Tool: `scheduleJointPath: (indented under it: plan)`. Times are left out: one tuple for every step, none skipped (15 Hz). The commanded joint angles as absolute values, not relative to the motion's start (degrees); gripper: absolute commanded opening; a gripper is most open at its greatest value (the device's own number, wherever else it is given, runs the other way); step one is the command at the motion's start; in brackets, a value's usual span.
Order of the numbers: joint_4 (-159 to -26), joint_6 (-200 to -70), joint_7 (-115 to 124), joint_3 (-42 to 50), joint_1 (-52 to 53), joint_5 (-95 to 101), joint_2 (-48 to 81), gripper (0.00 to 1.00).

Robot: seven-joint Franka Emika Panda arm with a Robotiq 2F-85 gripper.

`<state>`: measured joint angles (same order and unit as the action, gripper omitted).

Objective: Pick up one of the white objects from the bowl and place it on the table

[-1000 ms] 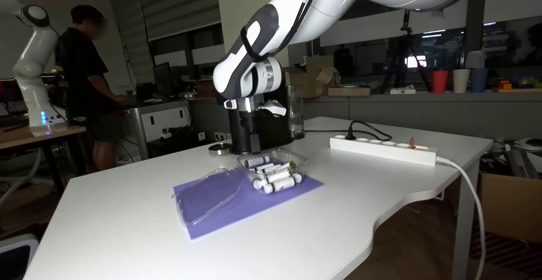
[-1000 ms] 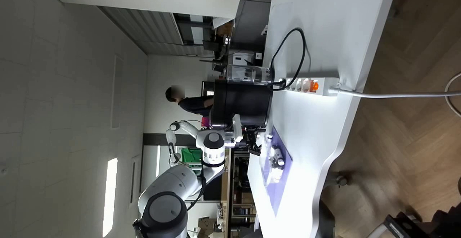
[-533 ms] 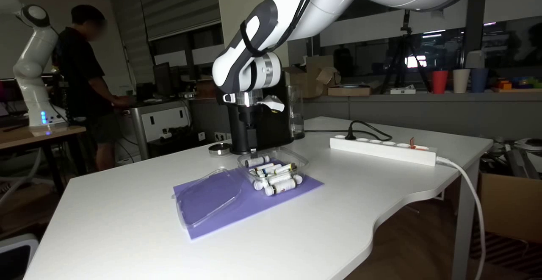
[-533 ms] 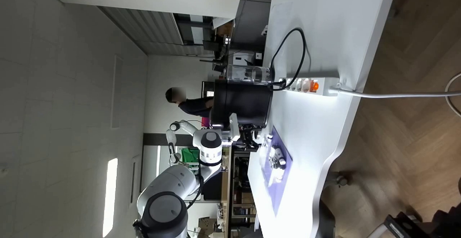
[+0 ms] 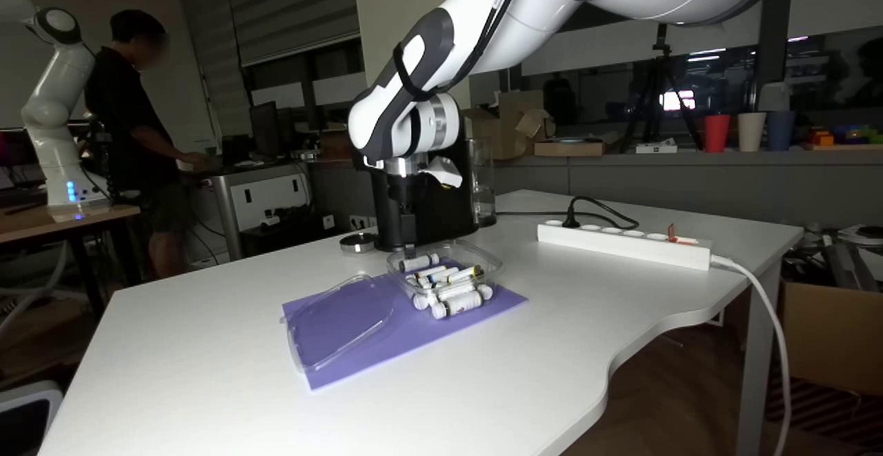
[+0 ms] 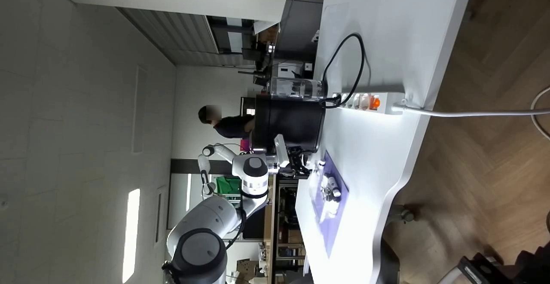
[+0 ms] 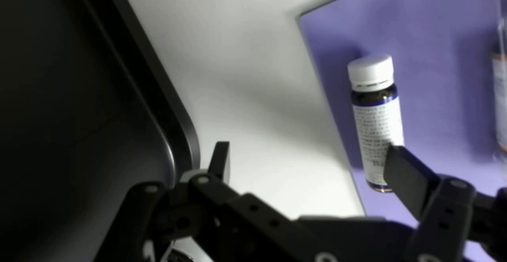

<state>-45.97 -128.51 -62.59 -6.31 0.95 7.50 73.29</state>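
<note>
The white objects are small white-labelled bottles with white caps. Several lie in a clear bowl (image 5: 491,257) on the table (image 5: 483,387); the front ones (image 5: 459,303) are in a pile. One bottle (image 5: 419,263) lies apart at the back. In the wrist view this bottle (image 7: 376,123) lies on the purple sheet; I cannot tell whether it is inside the bowl. My gripper (image 7: 309,149) is open with nothing between its fingers. Its right finger overlaps the bottle's lower part in view. In both exterior views the gripper (image 5: 408,245) (image 6: 307,164) points down over the bowl's back edge.
A black appliance (image 5: 441,207) stands close behind the gripper; its edge (image 7: 158,107) is near the left finger. A clear lid (image 5: 338,321) lies on the purple sheet (image 5: 414,332). A round metal tin (image 5: 357,243) and a white power strip (image 5: 621,245) are on the table.
My gripper has moved a little toward the back of the bowl. The bowl and its bottles have shifted very slightly. The person in the background has moved.
</note>
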Motion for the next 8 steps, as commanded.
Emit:
scheduleJointPath:
  plan:
    - [-43.9,-128.9,-62.2,-6.5,0.7,7.0,74.8,1.0]
    - [-43.9,-128.8,-62.2,-6.5,0.7,7.0,74.8,1.0]
    - [-44.0,-128.4,-62.3,-6.6,0.7,6.9,74.7,1.0]
    - [-44.0,-127.7,-62.3,-6.7,0.6,6.8,74.6,1.0]
    - [-44.0,-126.5,-62.2,-6.7,0.6,6.7,74.6,1.0]
    - [-43.1,-123.9,-61.8,-6.3,0.9,6.1,75.0,1.0]
    - [-42.9,-121.5,-61.8,-6.4,0.8,5.7,75.0,1.0]
    - [-42.5,-119.0,-60.6,-5.8,1.1,5.5,75.1,1.0]
